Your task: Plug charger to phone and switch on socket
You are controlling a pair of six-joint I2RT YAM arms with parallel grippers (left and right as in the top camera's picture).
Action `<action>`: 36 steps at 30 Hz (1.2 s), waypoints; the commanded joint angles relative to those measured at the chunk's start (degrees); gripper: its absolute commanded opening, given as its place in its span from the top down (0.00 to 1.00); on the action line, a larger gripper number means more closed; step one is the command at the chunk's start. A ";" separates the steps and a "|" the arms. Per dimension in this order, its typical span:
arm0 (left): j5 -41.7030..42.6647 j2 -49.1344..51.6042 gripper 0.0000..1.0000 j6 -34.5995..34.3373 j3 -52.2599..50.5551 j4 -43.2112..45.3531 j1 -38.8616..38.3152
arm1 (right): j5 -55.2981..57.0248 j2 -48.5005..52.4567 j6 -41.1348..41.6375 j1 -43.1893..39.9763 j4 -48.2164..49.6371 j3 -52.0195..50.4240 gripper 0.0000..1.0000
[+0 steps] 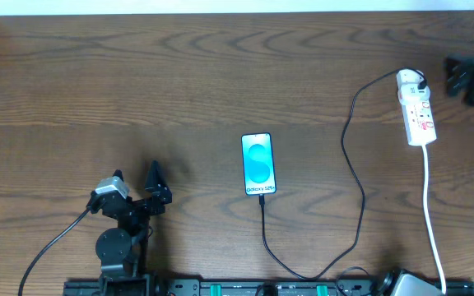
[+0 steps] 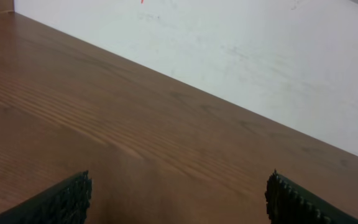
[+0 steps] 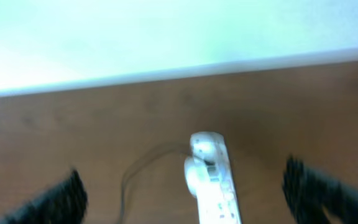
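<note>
Left gripper is spread wide and holds nothing. The phone lies mid-surface with the charger at its near end. The cable loops right to the socket, and the right gripper is beside it, spread and blurred.

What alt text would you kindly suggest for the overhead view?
A lit, black-framed rectangular smartphone lies at the centre of a brown wooden table, a thin black charging cable looping from its near end to a white elongated power strip at the far right. The open left gripper rests near-left; the right gripper hovers by the strip.
</note>
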 commanded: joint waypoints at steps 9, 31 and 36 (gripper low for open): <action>-0.11 -0.39 0.11 0.57 -0.83 -2.23 0.44 | -3.02 -28.06 0.24 5.81 32.76 -41.40 0.01; -0.11 -0.39 0.11 0.57 -0.83 -2.21 0.44 | 11.10 -67.65 1.70 21.84 34.03 -71.30 0.01; -0.11 -0.39 0.11 0.57 -0.83 -2.23 0.44 | 16.92 -72.57 1.73 25.11 29.97 -71.30 0.01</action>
